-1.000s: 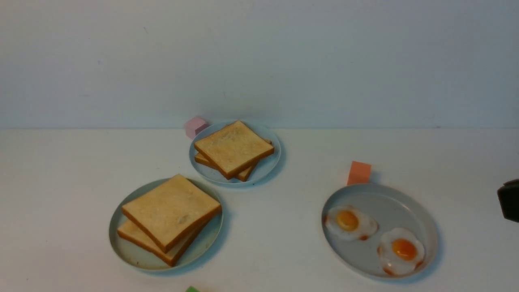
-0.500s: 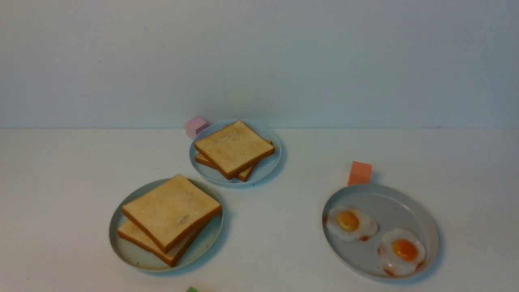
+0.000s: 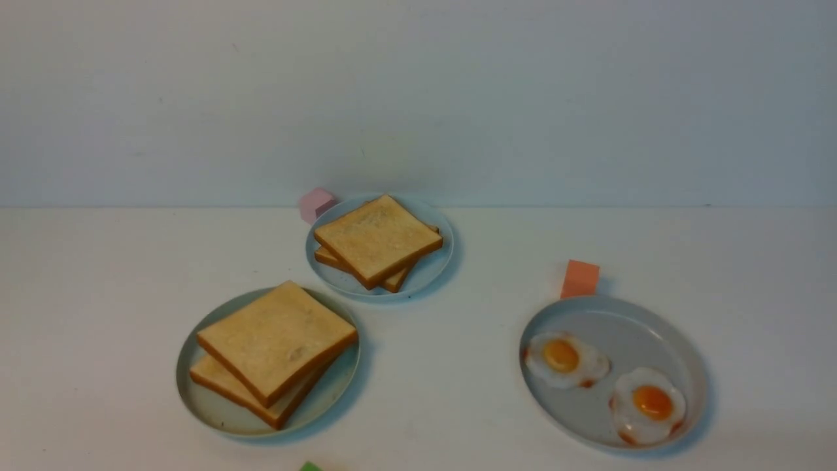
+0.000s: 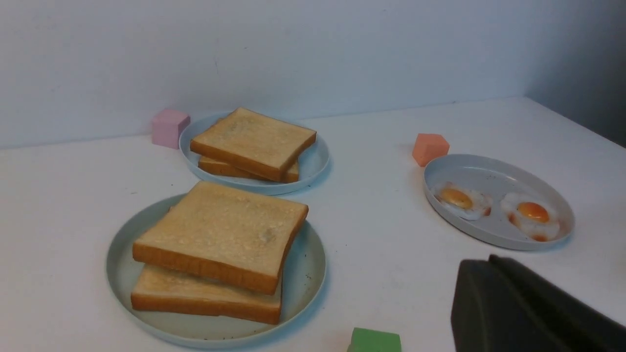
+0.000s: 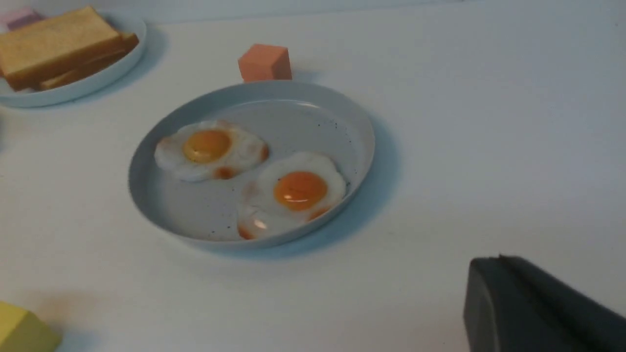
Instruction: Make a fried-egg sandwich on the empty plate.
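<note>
The fried-egg sandwich (image 3: 274, 343) shows as two golden toast slices stacked slightly askew on the pale green plate (image 3: 216, 413), front left; what lies between the slices is hidden. The left wrist view shows the same stack (image 4: 220, 239) and plate (image 4: 305, 264) close by. Neither arm appears in the front view. My left gripper (image 4: 490, 259) hangs toward the near edge of the table, short of the plates, black fingers pressed together, holding nothing. My right gripper (image 5: 499, 257) is likewise shut and empty, off to the side of the egg plate.
A smaller blue-grey plate (image 3: 428, 269) at the back holds two more toast slices (image 3: 376, 239). A grey plate (image 3: 628, 324) at the right carries two fried eggs (image 3: 565, 358). Pink (image 3: 316, 203), orange (image 3: 579, 279), green (image 3: 310, 467) and yellow (image 5: 19, 332) cubes sit around them.
The right gripper's black tip, at the front view's right edge a second ago, has drawn back out of that view. Plates, toast and eggs have not moved.
</note>
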